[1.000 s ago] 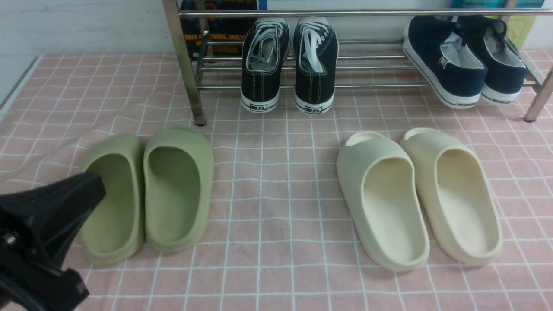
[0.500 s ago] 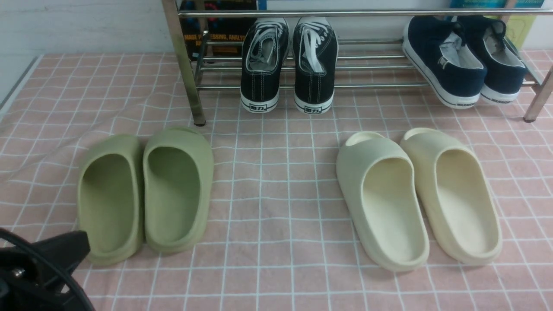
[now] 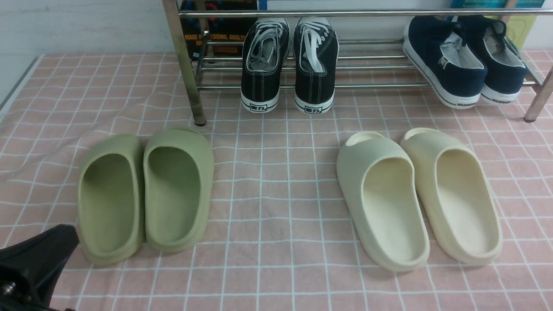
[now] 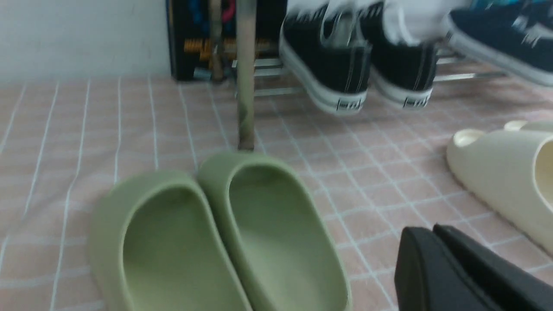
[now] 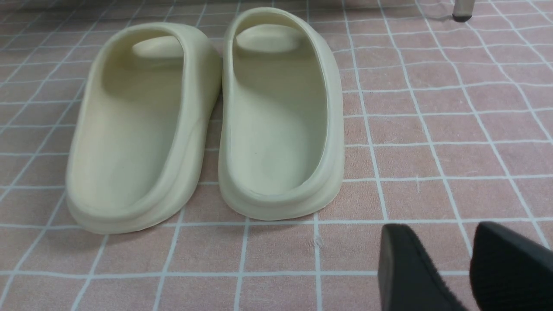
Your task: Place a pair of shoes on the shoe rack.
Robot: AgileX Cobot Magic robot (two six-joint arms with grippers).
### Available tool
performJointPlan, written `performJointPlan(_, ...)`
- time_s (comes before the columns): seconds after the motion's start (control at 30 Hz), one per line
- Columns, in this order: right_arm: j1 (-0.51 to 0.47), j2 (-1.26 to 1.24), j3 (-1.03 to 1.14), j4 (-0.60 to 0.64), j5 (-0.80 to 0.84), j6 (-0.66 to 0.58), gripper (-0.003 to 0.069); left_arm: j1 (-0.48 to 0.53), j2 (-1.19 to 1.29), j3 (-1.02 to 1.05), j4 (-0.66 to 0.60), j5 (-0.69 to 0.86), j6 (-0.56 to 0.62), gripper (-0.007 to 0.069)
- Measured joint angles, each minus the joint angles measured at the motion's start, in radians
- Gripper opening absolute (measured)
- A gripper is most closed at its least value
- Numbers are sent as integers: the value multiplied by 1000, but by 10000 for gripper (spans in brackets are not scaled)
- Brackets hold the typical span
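Observation:
The pair of shoes, two black canvas sneakers point(image 3: 264, 65) point(image 3: 315, 65) with white laces, rests side by side on the lower rails of the chrome shoe rack point(image 3: 371, 13), heels toward me and overhanging the front rail. The left wrist view shows them blurred point(image 4: 332, 69) beside the rack's leg point(image 4: 246, 86). My left gripper point(image 3: 65, 235) sits low at the near left corner, shut with nothing in it; its fingers point(image 4: 432, 233) are pressed together. My right gripper point(image 5: 436, 239) is open and empty above the cloth, near the cream slippers.
Green foam slippers point(image 3: 147, 190) lie near left and cream foam slippers point(image 3: 419, 194) near right on the pink checked cloth point(image 3: 276, 181). Navy slip-on shoes point(image 3: 462, 60) sit on the rack's right side. A dark box point(image 3: 220, 30) stands behind the rack.
My left gripper has drawn back from beside the green slippers toward the near left corner. The shoes, slippers and right gripper have not moved.

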Motion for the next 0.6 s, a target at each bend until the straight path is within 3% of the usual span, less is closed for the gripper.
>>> performJointPlan(0.03,0,0,0,0,0,0,239,46,-12,45,-37,-89,76,40)
performJointPlan(0.17,0,0,0,0,0,0,239,127,-47,158,-152,-299,194,40)
performJointPlan(0.23,0,0,0,0,0,0,239,164,-73,202,-213,-336,226,40)
performJointPlan(0.5,0,0,0,0,0,0,239,200,-227,208,-330,-97,254,40)
performJointPlan(0.6,0,0,0,0,0,0,239,202,-284,209,-427,98,324,41)
